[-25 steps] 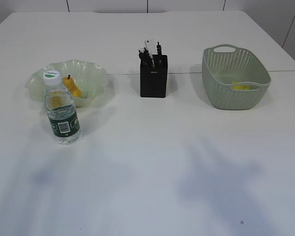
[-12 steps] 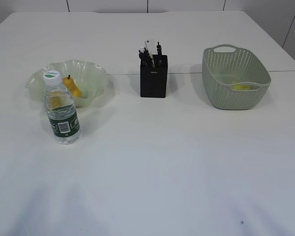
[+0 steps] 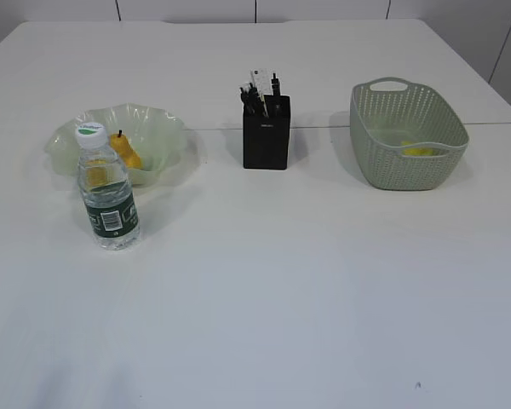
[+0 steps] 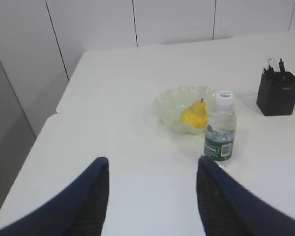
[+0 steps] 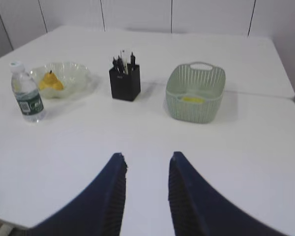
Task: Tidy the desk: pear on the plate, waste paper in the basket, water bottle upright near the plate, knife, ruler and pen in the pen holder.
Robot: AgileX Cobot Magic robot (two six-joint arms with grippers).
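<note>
The pear (image 3: 126,152) sits on the plate (image 3: 165,128); the bottle (image 3: 106,189) stands upright at its 6 o'clock; the left gripper (image 4: 151,173) and right gripper (image 5: 146,166) hang with jaws apart.

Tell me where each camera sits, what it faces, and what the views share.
Exterior: slanting down from the front at the table; no robot parts show.
Left wrist: raised at the left, facing plate and water bottle; left gripper open.
Right wrist: raised, set back, facing pen holder and basket; right gripper open.
Shared: pear.
</note>
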